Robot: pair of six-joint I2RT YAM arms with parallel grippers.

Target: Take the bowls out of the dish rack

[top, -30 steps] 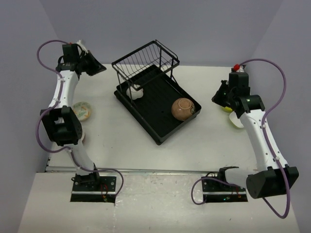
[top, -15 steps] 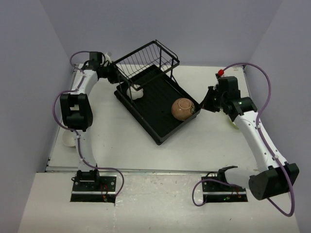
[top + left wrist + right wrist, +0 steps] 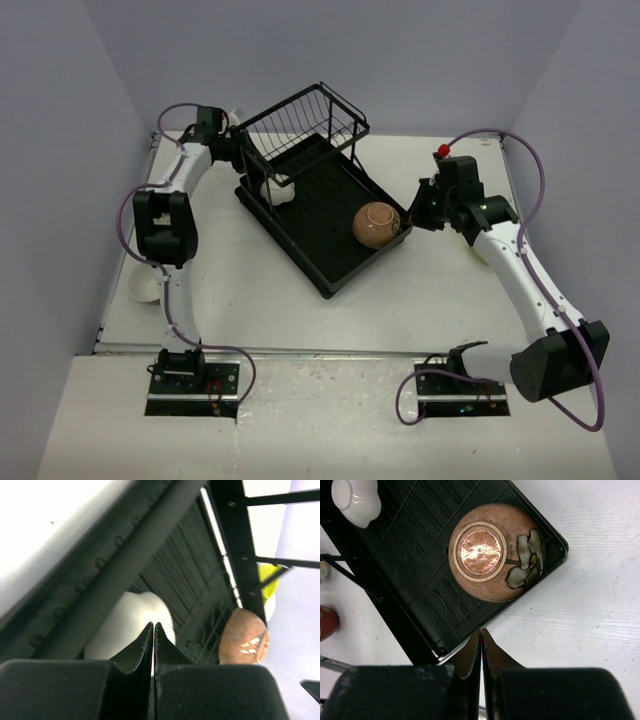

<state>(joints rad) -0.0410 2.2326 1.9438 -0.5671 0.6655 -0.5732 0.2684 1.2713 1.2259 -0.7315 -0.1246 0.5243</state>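
From above, the rack (image 3: 318, 262) lies on the table (image 3: 420, 300) with its long axis running diagonally from far left to near right, the wire basket at the far end. A tan bowl (image 3: 377, 223) sits upside down in the tray's right corner, and a white bowl (image 3: 280, 190) lies under the basket. The left gripper (image 3: 245, 152) is at the rack's far-left side and the right gripper (image 3: 408, 222) is just beside the tan bowl. A pale bowl (image 3: 143, 286) sits at the table's left edge, partly behind the arm. In the left wrist view the fingers (image 3: 145, 642) are pressed together, empty, tips aimed at the white bowl (image 3: 125, 625) beyond the blurred rack rail (image 3: 120, 580). The tan bowl (image 3: 243, 636) lies further along, and a yellow bowl (image 3: 268, 575) is half hidden by wires. In the right wrist view the jaws are pressed together at the rack's rim (image 3: 422, 652). The tan bowl (image 3: 495, 552) shows its foot ring upward and a white painted flower. The white bowl (image 3: 356, 500) and a red bowl (image 3: 327, 622) are cut off by the frame.
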